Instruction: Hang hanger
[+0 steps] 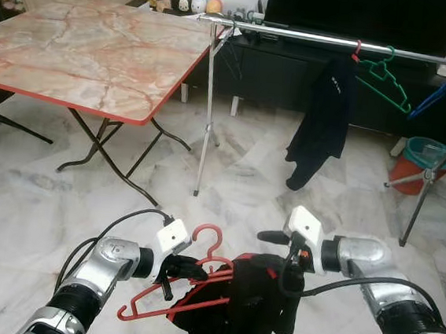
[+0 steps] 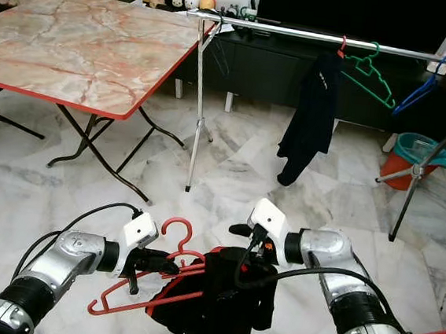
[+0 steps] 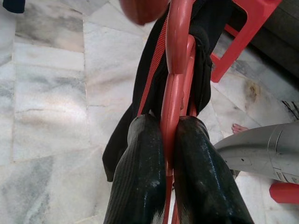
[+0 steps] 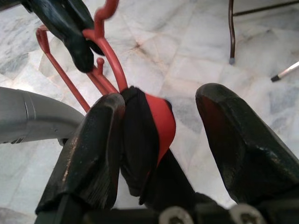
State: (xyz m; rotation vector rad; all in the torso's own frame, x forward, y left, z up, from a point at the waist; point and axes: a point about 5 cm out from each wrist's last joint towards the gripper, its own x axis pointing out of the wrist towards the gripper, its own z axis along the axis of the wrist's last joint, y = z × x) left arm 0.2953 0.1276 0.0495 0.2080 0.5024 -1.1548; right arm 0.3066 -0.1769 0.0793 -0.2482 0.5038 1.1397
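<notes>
The left gripper (image 3: pixel 169 154) has its fingers pressed together on the red hanger (image 1: pixel 164 302), low in front of the robot above the marble floor (image 1: pixel 246 177). The right gripper (image 4: pixel 159 135) has its fingers apart, one touching the black garment (image 1: pixel 245 311) on the hanger. The clothes rail (image 1: pixel 314 38) stands well apart, beside a table (image 1: pixel 85 43).

Glossy red plastic hanger (image 1: pixel 171 292), marble floor (image 1: pixel 244 193)
</notes>
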